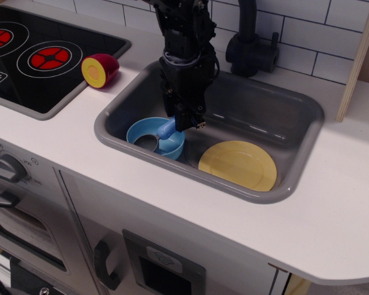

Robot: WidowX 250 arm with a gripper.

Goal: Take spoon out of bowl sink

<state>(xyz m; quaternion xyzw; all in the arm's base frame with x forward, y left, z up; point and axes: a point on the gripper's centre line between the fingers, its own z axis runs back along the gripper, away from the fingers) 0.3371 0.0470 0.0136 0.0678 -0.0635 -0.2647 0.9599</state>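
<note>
The light blue bowl [140, 129] stands in the left front of the grey sink [298, 175]. The spoon [167, 128] leans in it, with its blue handle pointing up and right over the bowl's rim and its dark scoop down in the bowl. My gripper [183, 121] reaches down into the sink from above. It is shut on the upper end of the spoon's handle, just right of the bowl.
A flat yellow plate [237, 165] lies in the sink to the right of the bowl. The black faucet [251, 48] stands behind the sink. A red and yellow toy [99, 69] sits on the counter beside the black stove top [37, 55].
</note>
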